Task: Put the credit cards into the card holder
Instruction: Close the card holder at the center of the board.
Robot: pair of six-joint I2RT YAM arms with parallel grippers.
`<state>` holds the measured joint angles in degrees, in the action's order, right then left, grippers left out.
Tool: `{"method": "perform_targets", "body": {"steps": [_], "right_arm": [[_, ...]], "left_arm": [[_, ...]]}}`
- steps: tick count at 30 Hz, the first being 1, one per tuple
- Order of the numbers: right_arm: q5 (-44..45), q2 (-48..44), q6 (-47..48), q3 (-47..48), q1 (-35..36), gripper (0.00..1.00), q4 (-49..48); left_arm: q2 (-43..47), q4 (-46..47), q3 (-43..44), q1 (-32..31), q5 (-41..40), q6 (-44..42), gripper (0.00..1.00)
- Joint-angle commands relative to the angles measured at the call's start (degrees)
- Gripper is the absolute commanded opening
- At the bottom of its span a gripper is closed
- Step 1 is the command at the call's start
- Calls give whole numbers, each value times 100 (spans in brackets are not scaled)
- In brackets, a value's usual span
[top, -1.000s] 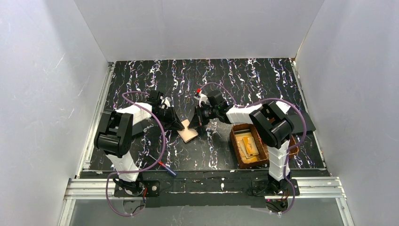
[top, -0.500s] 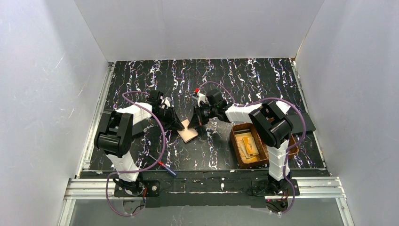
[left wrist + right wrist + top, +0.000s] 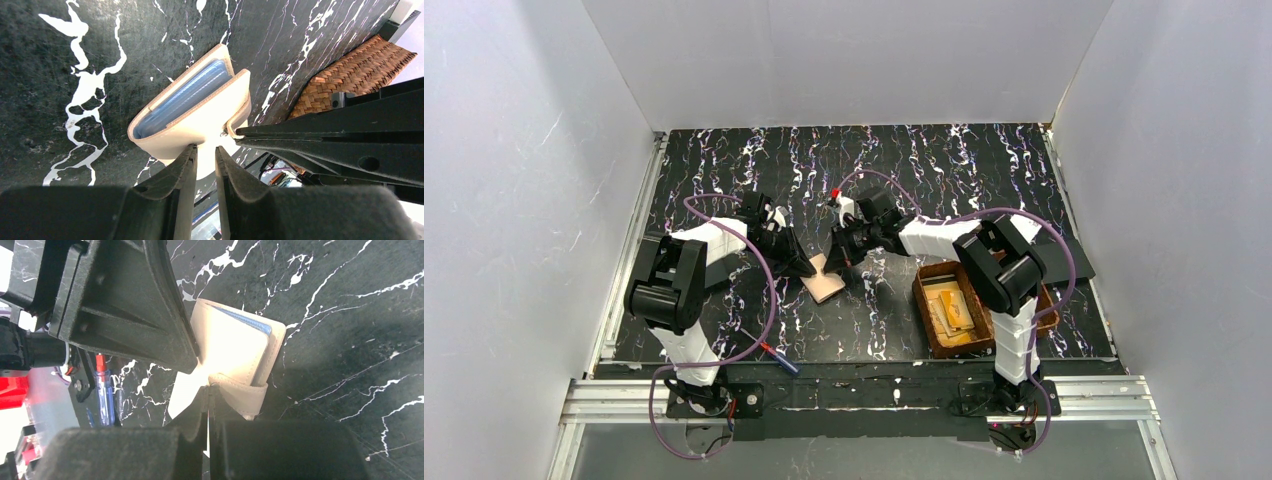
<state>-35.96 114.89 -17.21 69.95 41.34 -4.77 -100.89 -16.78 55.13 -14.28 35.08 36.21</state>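
The brown woven basket tray (image 3: 921, 300) sits on the black marbled table (image 3: 924, 170) by the right arm's base. In its compartments lie the tan and gold credit cards (image 3: 952, 310), stacked; how many there are cannot be made out. The card holder (image 3: 200, 117), cream-coloured here, lies half-open at mid-table between the two arms. Blue layers (image 3: 185, 95) are tucked between its covers, and whether they are cards or lining cannot be told. The left gripper (image 3: 205, 150) is at the holder's lower cover, its fingers nearly together. The right gripper (image 3: 207, 390) is clenched tight with its tips at the corner of the upper cover; whether it nips the leather is unclear. A blue-and-red screwdriver (image 3: 779, 357) lies at the table's near edge. A flat black object (image 3: 1069, 255) behind the right arm is half hidden.
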Motion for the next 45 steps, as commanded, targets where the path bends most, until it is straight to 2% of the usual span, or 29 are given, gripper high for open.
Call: {"method": "perform_targets", "body": {"steps": [1, 10, 16, 19, 24, 28, 36, 45], "right_arm": [[461, 83, 517, 275, 206, 1, 818], [1481, 218, 1168, 671, 707, 1, 1923], [1769, 241, 1260, 570, 817, 1, 1993], [1578, 122, 1098, 443, 683, 1, 1817], [267, 4, 576, 142, 142, 1, 1056], [-275, 51, 411, 21, -60, 1, 784], [-360, 131, 530, 22, -45, 1, 813], [-260, 208, 61, 66, 17, 1, 317]], "left_arm": [[-254, -291, -109, -132, -359, -122, 19], [-281, -291, -118, -134, -358, -136, 19], [-289, -299, -111, -132, -347, -155, 19], [-282, -300, -125, -134, -361, -165, 19], [-291, -291, -128, -129, -349, -166, 19], [-291, -291, -121, -134, -343, -161, 19], [-317, -272, -131, -133, -330, -149, 19], [-261, -265, -166, -135, -326, -142, 19]]}}
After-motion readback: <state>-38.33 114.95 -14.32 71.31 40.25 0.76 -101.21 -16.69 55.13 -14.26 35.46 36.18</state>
